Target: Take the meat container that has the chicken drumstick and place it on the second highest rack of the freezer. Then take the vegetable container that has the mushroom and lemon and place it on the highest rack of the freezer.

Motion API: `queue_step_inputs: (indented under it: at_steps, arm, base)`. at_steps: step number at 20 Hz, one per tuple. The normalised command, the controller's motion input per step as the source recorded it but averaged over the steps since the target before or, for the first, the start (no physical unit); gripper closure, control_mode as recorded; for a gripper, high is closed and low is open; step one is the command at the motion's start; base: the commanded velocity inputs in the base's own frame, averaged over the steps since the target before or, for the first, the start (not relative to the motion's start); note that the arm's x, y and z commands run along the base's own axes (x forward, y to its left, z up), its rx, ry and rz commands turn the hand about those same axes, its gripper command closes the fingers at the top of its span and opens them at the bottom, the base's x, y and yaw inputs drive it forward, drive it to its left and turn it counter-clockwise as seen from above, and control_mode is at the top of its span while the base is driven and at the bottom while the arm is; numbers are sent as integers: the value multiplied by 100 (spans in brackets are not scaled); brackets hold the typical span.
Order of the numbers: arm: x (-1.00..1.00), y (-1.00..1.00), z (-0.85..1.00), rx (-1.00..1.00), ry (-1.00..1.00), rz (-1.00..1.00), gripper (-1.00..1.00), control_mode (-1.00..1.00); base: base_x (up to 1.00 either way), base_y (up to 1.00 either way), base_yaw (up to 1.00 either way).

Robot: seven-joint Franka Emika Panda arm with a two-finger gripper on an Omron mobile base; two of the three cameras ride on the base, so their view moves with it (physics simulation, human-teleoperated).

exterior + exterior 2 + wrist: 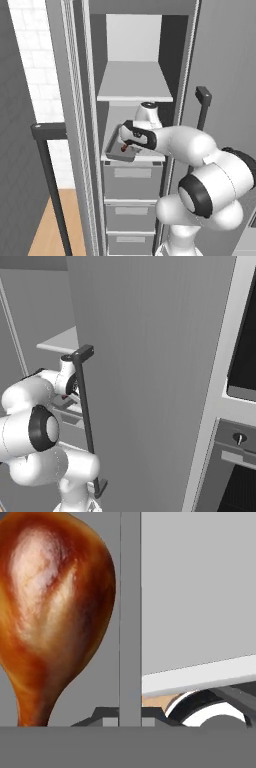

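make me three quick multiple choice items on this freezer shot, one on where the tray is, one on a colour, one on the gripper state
1. Where is the meat container?
A. at the front edge of the second shelf down
B. on the highest rack
C. on the floor

2. What colour is the chicken drumstick?
A. yellow
B. reddish-brown
C. green

3. How does the gripper stand?
A. wide open, away from the tray
B. shut on the tray's rim
C. shut on the door handle

Key: 1 A, tray sits above the drawers; 2 B, glossy brown in the hand view; 3 B, the rim runs between the fingertips.
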Motion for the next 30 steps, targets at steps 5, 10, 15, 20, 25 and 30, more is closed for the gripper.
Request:
queue_step_inputs:
  at_steps: [5,10,15,20,25,30]
  arm:
    - [6,-31,-24,1,0,2,100,-100]
    - [26,0,-37,0,0,0,100,-100]
    - [53,0,-2,0,0,0,100,-100]
    - [36,0,-16,0,-2,0,100,-100]
    - [15,0,-17,0,-9,-1,100,-100]
    - [11,0,-29,0,-15,0,-100,-100]
  base:
    - [0,0,0]
    - [0,0,0]
    - [0,0,0]
    - [0,0,0]
    - [0,0,0]
    - [0,0,0]
